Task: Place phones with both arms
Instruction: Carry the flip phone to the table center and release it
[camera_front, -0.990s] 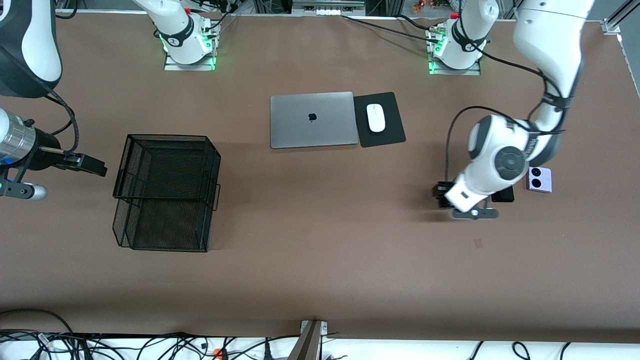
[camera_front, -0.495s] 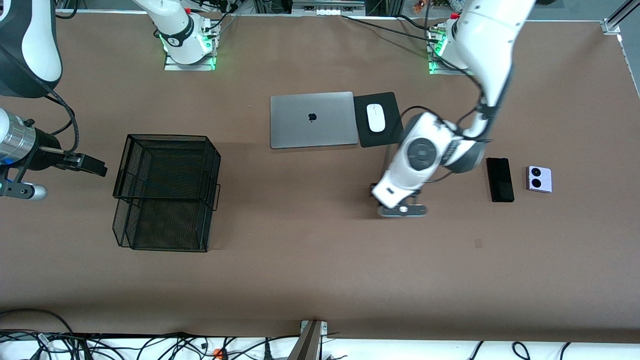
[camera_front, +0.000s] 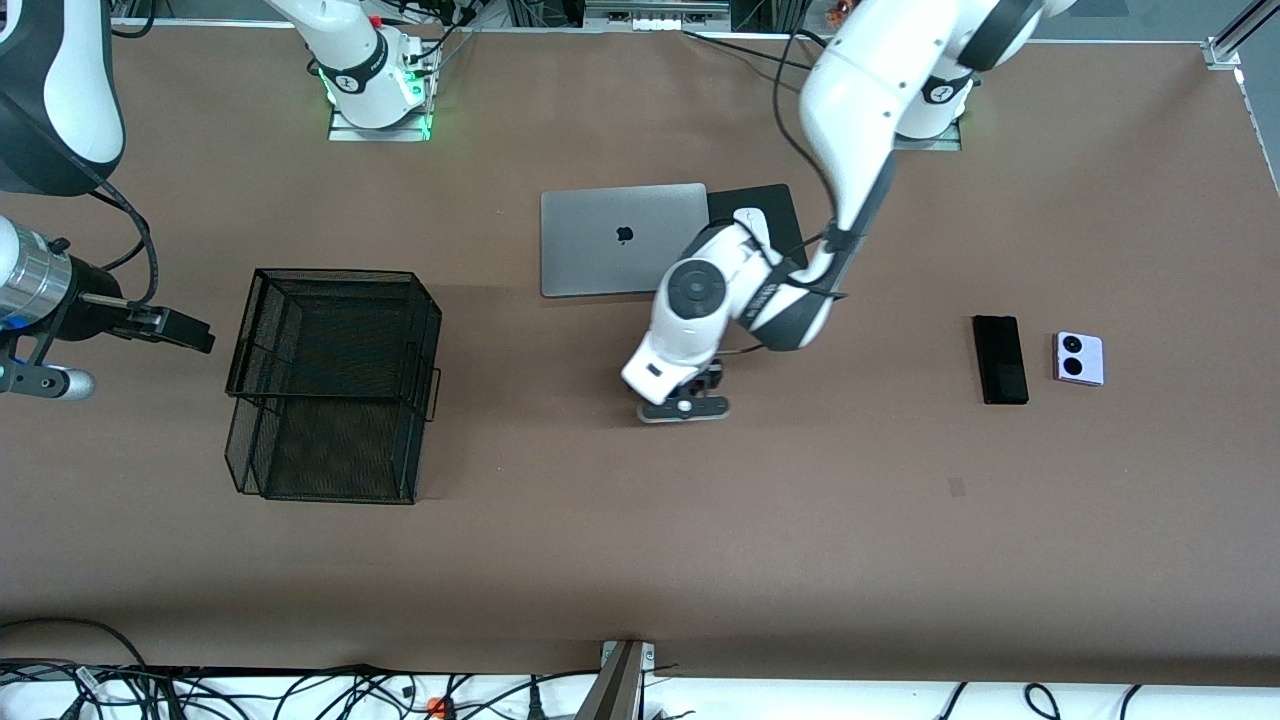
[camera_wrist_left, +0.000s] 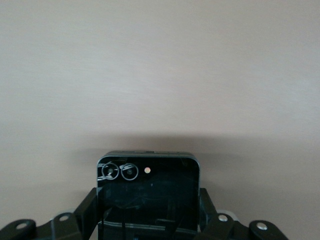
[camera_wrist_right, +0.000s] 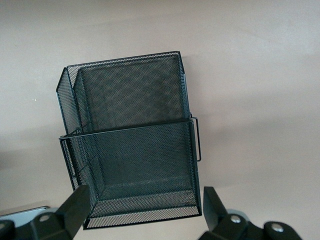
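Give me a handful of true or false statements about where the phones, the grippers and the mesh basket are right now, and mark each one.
1. The left gripper is shut on the black flip phone. True.
2. The slim black phone lies in the mesh basket. False: it lies on the table, beside the lavender phone, toward the left arm's end.
3. The right gripper is open. True; it hangs over the table next to the basket.
4. The left gripper is over the basket. False: it is over bare table near the laptop.
5. The basket holds a phone. False: nothing shows inside it.
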